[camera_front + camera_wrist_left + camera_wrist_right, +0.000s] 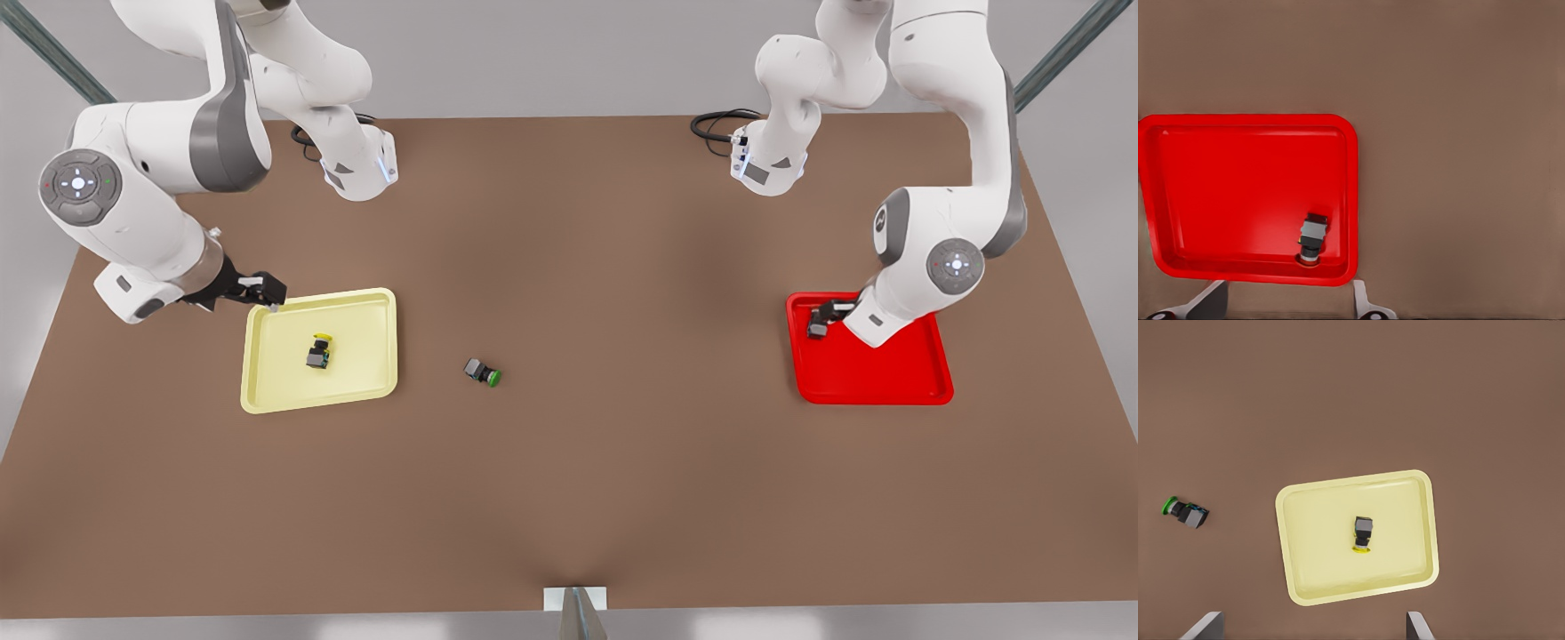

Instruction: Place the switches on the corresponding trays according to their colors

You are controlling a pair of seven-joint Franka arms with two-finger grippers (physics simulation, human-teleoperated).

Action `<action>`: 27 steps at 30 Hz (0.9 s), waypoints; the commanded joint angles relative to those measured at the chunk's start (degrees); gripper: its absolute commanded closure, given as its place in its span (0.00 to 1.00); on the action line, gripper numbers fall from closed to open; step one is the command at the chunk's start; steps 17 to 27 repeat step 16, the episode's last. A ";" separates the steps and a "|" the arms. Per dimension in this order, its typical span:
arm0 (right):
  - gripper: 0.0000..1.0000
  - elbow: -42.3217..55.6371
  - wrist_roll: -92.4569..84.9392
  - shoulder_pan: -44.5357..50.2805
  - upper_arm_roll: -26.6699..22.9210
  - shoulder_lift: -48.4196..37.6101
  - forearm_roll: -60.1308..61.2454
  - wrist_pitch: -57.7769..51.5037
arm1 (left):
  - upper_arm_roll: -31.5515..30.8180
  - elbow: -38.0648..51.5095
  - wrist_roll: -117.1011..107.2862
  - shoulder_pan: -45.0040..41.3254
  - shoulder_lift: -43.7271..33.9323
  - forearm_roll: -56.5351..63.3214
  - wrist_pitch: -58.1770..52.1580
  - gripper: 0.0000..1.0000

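The yellow-capped switch (319, 351) (1363, 533) lies on its side near the middle of the pale yellow tray (364, 311) (1311, 520). My right gripper (267, 295) (1313, 615) hovers open over that tray's far corner at the front view's left, holding nothing. The red-capped switch (1313, 239) lies in the red tray (889, 373) (1225, 180), close to one rim. My left gripper (825, 320) (1289, 285) is open just above that rim at the tray's far corner, with the switch free below it.
A green-capped switch (483, 372) (1185, 512) lies on the brown table (622, 267) between the two trays, nearer the yellow one. Black cables (716, 124) sit at the arms' bases by the far edge.
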 commanded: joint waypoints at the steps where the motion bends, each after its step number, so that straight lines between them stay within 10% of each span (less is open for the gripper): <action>1: 0.00 -0.03 0.00 0.01 0.00 0.00 0.00 0.00 | -1.18 2.63 -1.52 -1.46 0.07 -0.27 -2.60 0.00; 8: 0.00 0.05 0.00 0.01 0.00 0.00 0.00 0.00 | -12.34 24.87 -3.37 10.21 -2.57 -0.62 -23.88 0.00; 11: 0.00 -0.03 0.00 0.01 0.00 0.00 0.00 0.00 | -13.75 25.40 3.31 22.00 -4.33 -3.17 -24.32 0.00; 27: 0.00 -0.03 0.00 0.01 0.00 0.00 0.00 0.00 | -13.40 25.31 3.31 19.90 -4.77 -3.26 -26.70 0.00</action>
